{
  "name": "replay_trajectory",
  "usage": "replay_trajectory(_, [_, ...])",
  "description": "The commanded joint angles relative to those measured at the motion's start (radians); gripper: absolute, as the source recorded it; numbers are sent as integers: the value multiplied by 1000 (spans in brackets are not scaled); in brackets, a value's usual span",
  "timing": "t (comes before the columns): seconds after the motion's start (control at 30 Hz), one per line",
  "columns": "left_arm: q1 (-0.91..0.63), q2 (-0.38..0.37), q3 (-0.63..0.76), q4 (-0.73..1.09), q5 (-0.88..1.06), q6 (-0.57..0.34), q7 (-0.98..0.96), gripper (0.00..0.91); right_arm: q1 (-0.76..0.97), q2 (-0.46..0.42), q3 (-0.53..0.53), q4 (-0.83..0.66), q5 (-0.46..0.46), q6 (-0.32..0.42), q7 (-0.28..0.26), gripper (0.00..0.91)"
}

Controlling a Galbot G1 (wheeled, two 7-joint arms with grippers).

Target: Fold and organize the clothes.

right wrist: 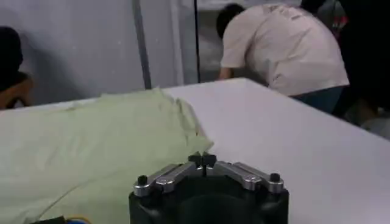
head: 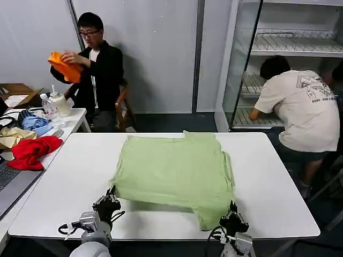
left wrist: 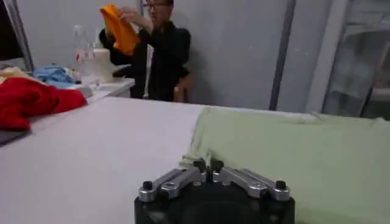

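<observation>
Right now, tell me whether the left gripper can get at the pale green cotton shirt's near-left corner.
Probably yes: the left gripper sits right at the pale green cotton shirt corner, fingers closed, with the fabric between them.

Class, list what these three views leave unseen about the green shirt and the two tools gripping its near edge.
- Shirt underside: hidden against the table in every view; no print or buttons visible.
- Left tool: depth of fabric pinch unclear; tips meet at the hem.
- Right tool: likewise.
- Head view: both arms cut off by the bottom edge.

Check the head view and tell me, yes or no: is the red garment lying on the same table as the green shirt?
No. The red garment lies on the side table at the robot's left, while the green shirt is spread on the main white table.
</observation>
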Motion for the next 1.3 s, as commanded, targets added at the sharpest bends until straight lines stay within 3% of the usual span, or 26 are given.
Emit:
replay_trajectory(0.03, [-49,-4,3,18,-4,2,1,20,94,-3,14,-37,-32,14,-16,0])
replay_trajectory(0.57, [-209,-8,22,178,-19,15,5,20,315,-31,24,-233,-28,-9,-54,0])
replay_trajectory(1.3, [-262,-23,42,282,-16,1,9,20,432,-16,6,-467,26,22,-90,0])
